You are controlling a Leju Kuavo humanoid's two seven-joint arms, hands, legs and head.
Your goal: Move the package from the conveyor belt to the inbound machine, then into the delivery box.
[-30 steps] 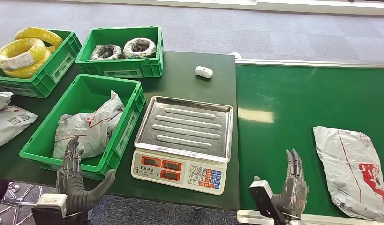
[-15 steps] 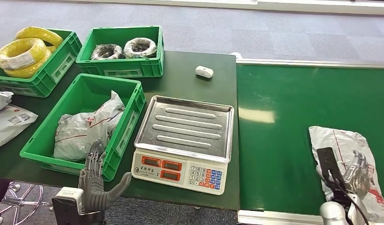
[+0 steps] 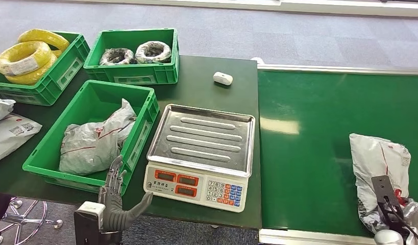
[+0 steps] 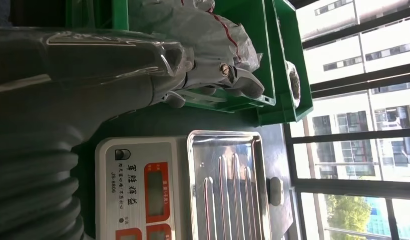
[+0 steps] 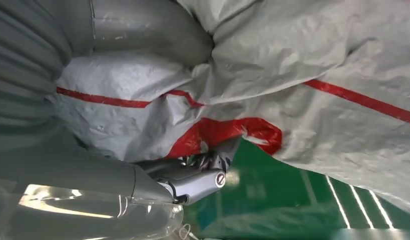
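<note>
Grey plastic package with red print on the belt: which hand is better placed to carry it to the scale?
Right. The right hand already grips the crumpled grey plastic package; the left hand hovers empty by the green crate.

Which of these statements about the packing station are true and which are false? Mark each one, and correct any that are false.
1. The right hand grips the grey package on the conveyor belt. True.
2. The scale has a parcel on its tray. False: the tray is bare.
3. The left hand holds a parcel. False: it is open, holding nothing.
4. The nearest green crate contains grey parcels. True.
5. Yellow coils sit in a far crate. True.
</note>
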